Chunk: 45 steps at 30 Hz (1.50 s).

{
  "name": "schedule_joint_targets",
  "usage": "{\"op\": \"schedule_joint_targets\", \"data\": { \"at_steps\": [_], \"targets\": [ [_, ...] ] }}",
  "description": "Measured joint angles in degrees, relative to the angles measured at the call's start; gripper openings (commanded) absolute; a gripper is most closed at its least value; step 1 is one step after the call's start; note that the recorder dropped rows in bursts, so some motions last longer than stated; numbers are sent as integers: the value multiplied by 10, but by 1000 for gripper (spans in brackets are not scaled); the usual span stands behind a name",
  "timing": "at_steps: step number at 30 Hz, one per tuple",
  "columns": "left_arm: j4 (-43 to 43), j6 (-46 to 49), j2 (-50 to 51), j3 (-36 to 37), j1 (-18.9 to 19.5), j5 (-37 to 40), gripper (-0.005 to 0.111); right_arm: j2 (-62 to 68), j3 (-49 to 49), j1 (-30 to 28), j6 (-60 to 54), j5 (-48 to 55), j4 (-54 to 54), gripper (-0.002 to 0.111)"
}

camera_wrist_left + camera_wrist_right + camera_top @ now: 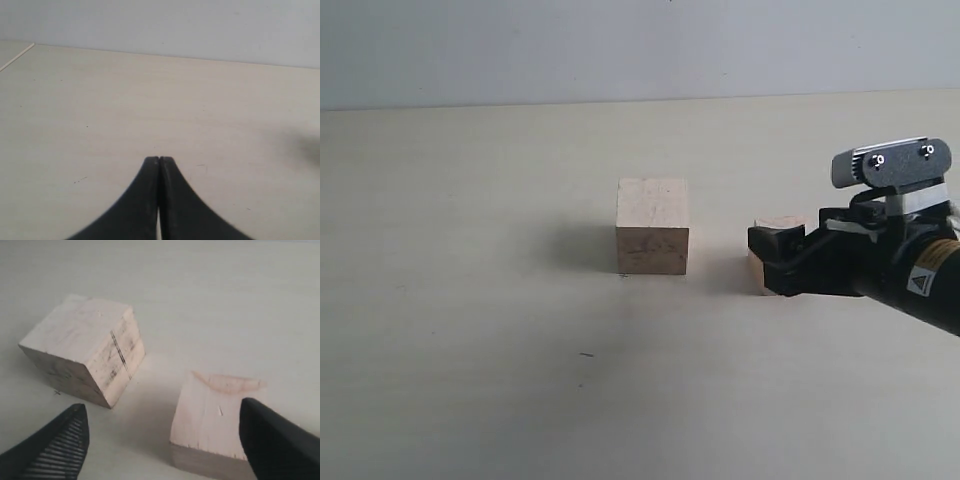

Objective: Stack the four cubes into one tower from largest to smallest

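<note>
The right gripper (pixel 162 407) has its fingers spread wide. Between them a smaller cube (pixel 215 415) rests on the table (pixel 470 320), much nearer the smooth finger (pixel 275 440) than the ribbed finger (pixel 60 445). The smooth finger's tip overlaps the cube's edge, and I cannot tell whether the two touch. The cube's lowest part is cut off by the frame.

Beyond the ribbed finger's tip, apart from it, stands the largest cube (pixel 85 350). It has dark smudges on one side and stands clear of the smaller cube.

In the exterior view the gripper hides most of the smaller cube. Only its top and one lower corner show, so its size is hard to judge. The largest cube stands ahead of the fingertips, well apart.

The left gripper (pixel 159 161) has its fingers pressed together above the table with nothing between them. Their bases are cut off.
</note>
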Motion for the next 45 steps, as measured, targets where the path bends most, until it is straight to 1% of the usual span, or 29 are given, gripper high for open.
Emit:
{"op": "schedule_joint_targets", "data": {
  "at_steps": [7,13,16,20,24,27,29,32,35,45],
  "targets": [
    [0,0,0,0,0,0,0,76,-29,0,-2,-2,8,78],
    [0,0,0,0,0,0,0,116,-59,0,-33,-3,8,78],
    [0,0,0,0,0,0,0,125,-72,0,-38,1,8,74],
    [0,0,0,0,0,0,0,126,-85,0,-46,29,8,73],
    [0,0,0,0,0,0,0,123,-98,0,-61,51,8,75],
    [0,0,0,0,0,0,0,108,-110,0,-64,95,11,76],
    [0,0,0,0,0,0,0,96,-121,0,-79,136,35,76],
    [0,0,0,0,0,0,0,90,-137,0,-127,184,113,76],
    [0,0,0,0,0,0,0,94,-141,0,-165,193,165,76],
    [0,0,0,0,0,0,0,116,-150,0,-186,176,184,76]
  ]
}}
